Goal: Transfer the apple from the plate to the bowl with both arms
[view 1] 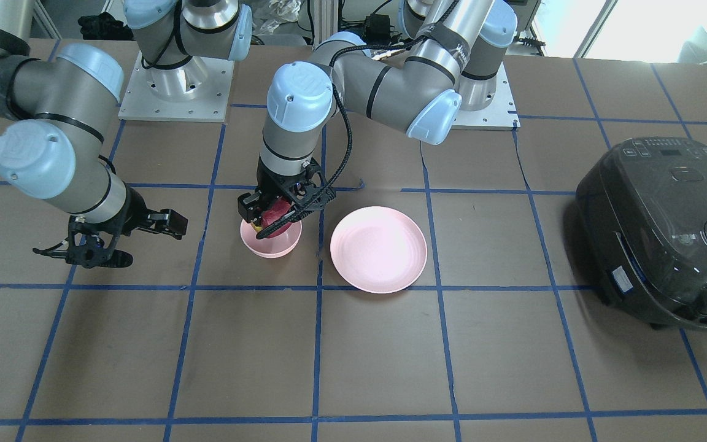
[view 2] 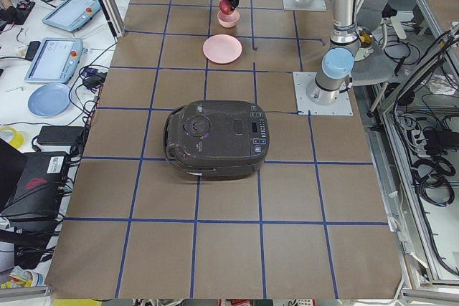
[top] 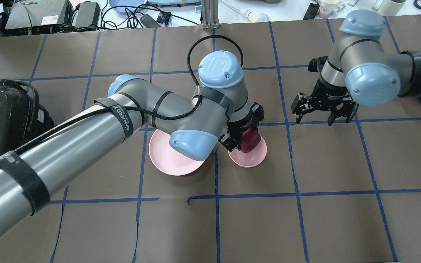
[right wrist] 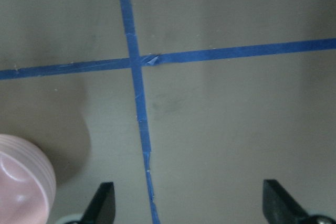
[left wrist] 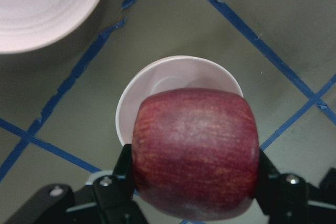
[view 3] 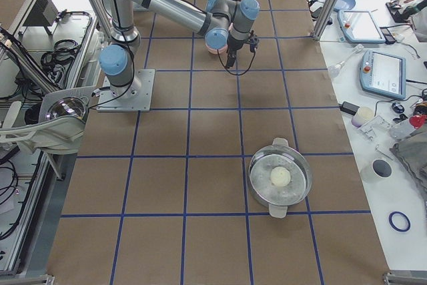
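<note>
My left fingers [left wrist: 125, 165] clamp the apple [left wrist: 195, 153] over the bowl [left wrist: 173, 74], my right fingers [right wrist: 103, 203] gape empty, a joint cap [top: 220, 69] reads UR.

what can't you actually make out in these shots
Inside of the bowl: in the left wrist view, the apple in the left tool covers it, so whether the apple touches the bowl cannot be told.
The plate: in the overhead view, its side toward the bowl is hidden under the left arm.
The right tool: in the right wrist view, the bottom edge cuts off all but its finger ends.
</note>
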{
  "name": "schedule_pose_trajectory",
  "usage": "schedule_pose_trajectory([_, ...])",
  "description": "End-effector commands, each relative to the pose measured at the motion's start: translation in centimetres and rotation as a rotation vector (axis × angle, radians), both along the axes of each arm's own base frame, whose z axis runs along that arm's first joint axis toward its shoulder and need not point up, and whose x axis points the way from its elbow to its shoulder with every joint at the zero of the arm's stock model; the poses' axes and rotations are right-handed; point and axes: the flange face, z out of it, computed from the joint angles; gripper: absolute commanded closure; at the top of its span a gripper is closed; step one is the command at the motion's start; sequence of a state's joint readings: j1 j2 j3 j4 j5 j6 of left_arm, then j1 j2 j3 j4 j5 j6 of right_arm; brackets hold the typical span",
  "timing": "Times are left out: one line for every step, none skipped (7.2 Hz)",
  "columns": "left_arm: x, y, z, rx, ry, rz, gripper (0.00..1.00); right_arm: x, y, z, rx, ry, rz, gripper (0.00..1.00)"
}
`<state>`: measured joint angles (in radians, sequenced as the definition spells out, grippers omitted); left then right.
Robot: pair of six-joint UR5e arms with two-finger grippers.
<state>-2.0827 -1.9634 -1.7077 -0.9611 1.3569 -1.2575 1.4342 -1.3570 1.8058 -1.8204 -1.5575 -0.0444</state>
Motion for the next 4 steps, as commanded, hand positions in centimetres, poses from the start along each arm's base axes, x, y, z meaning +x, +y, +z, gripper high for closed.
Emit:
schedule_pose_trajectory([-0.9, 0.2, -3.3, 0.046, -0.024, 0.004, 0.93, -1.1, 0.2, 3.7, -0.039, 0.038, -0.005, 0.00])
schedule_pose_trajectory([-1.0, 0.0, -4.1, 0.052, -0.028, 0.000, 0.80, -1.1, 0.3, 4.7, -0.057, 0.039, -0.005, 0.00])
schedule_pose_trajectory([-1.0, -0.2, -4.1, 0.045, -0.027, -0.015, 0.01, -1.0, 0.8, 5.9, -0.081, 0.045, -0.008, 0.00])
schedule_pose_trajectory([-1.0, -0.2, -3.2, 0.033, -0.018, -0.017, 0.00, -1.1, 1.0, 7.6, -0.108, 0.061, -0.007, 0.00])
